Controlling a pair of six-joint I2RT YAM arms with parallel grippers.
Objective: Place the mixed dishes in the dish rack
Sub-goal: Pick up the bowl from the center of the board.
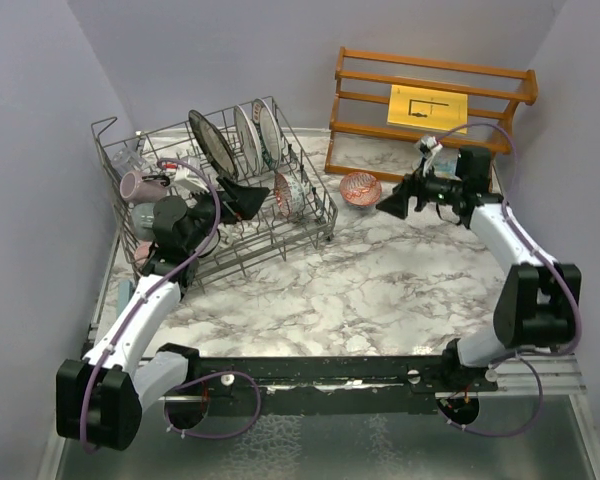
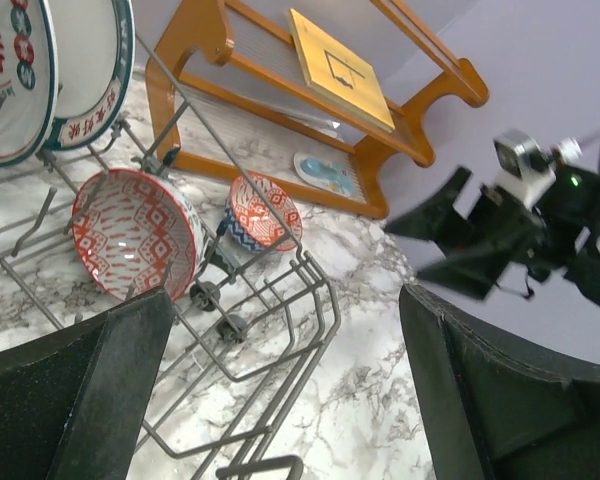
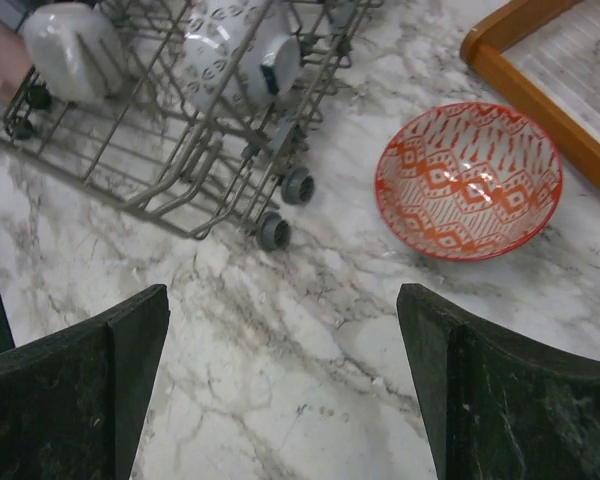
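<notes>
Marble counter [image 1: 380,290] with the dish rack [image 1: 270,245] sitting on its far left. A few plates [image 1: 242,135] stand upright along the rack's far side, and one red-patterned bowl [image 2: 135,232] is propped on edge at its right end. The loose bowl [image 3: 468,180] sits on the counter just right of the rack. The left pincer [image 2: 285,390] hangs over the rack, spread wide and holding nothing. The right pincer [image 3: 280,380] is near the loose bowl, same deal.

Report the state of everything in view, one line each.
Left claw, open, empty.
Right claw, open, empty.
Dish rack, partly loaded.
Plates, standing on edge in the rack.
Racked bowl, on edge between tines.
Loose bowl, upright on the table, outside the rack.
Mauve mug, on its side in the rack.
</notes>
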